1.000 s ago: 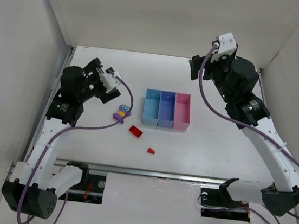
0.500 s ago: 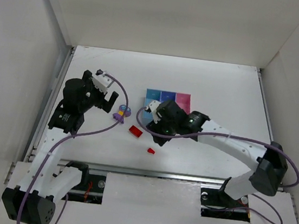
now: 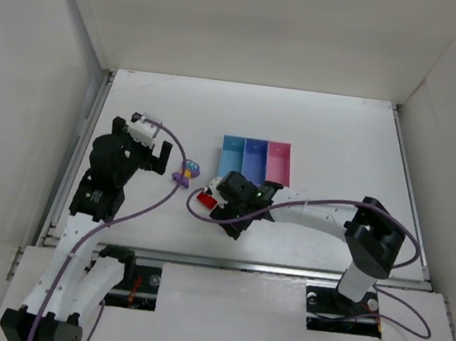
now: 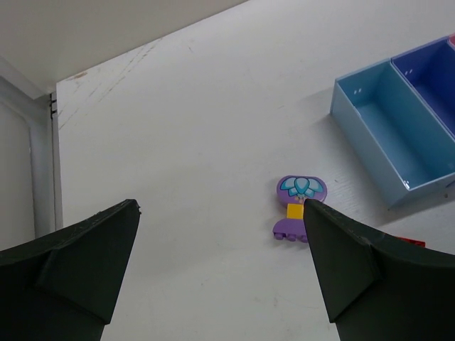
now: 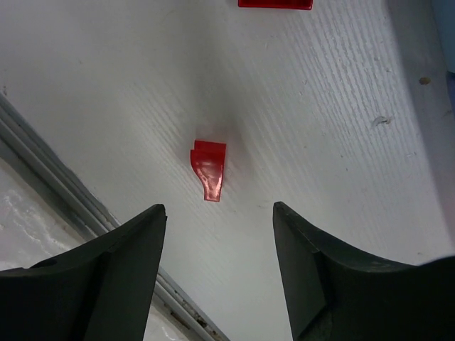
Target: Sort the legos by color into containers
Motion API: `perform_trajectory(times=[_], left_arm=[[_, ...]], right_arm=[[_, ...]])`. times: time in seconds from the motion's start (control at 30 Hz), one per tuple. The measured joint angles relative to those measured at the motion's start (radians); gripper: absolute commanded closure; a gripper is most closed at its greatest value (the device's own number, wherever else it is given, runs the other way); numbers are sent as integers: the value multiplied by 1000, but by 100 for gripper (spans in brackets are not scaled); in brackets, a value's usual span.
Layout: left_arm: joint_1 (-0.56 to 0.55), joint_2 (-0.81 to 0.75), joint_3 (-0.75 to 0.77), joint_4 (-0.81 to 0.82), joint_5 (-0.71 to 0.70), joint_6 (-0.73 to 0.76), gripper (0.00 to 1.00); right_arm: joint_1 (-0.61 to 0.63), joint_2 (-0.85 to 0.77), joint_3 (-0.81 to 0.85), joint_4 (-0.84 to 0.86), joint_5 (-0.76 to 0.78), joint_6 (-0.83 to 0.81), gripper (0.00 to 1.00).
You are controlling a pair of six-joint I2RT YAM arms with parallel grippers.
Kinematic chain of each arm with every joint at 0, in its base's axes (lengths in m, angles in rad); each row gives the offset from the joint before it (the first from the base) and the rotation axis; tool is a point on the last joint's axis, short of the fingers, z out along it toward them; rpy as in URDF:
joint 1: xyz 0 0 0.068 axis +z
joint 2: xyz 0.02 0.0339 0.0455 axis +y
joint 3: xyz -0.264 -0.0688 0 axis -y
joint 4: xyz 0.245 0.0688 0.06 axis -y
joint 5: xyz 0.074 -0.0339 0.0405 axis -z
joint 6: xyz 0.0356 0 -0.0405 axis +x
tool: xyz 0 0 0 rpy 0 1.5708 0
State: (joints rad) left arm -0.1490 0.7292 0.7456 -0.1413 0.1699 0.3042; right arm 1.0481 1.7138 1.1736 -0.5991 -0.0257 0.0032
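A small red lego piece (image 5: pixel 209 167) lies on the table just beyond my right gripper's (image 5: pixel 219 207) open jaws, with nothing between them. In the top view that gripper (image 3: pixel 234 221) hangs over the piece and hides it. A larger red brick (image 3: pixel 205 202) lies just left of it. A purple lego (image 4: pixel 298 206) with a lilac flower top and a yellow middle lies by the right finger of my open left gripper (image 4: pixel 220 206). The containers stand joined in a row: light blue (image 3: pixel 231 158), blue-violet (image 3: pixel 254 159), pink (image 3: pixel 278 162).
A metal rail (image 3: pixel 282 269) runs along the table's near edge, close below the right gripper. White walls enclose the table at the left, back and right. A purple cable (image 3: pixel 324 203) loops over the right arm.
My right arm has swung from the back right down to the front middle, over the small red piece, and its jaws have narrowed somewhat. The left gripper has drifted slightly left.
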Motion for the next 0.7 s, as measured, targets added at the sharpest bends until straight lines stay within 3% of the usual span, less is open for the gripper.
perform_trajectory(times=[0.33, 0.6, 0.7], left_arm=[[0, 14, -21, 39, -45, -57, 0], [0, 23, -33, 45, -82, -71, 0], [0, 23, -34, 47, -90, -71, 0]], right_arm=[[0, 66, -13, 111, 6, 21, 54], [9, 110, -13, 130, 37, 25, 55], [13, 107, -19, 135, 47, 27, 74]])
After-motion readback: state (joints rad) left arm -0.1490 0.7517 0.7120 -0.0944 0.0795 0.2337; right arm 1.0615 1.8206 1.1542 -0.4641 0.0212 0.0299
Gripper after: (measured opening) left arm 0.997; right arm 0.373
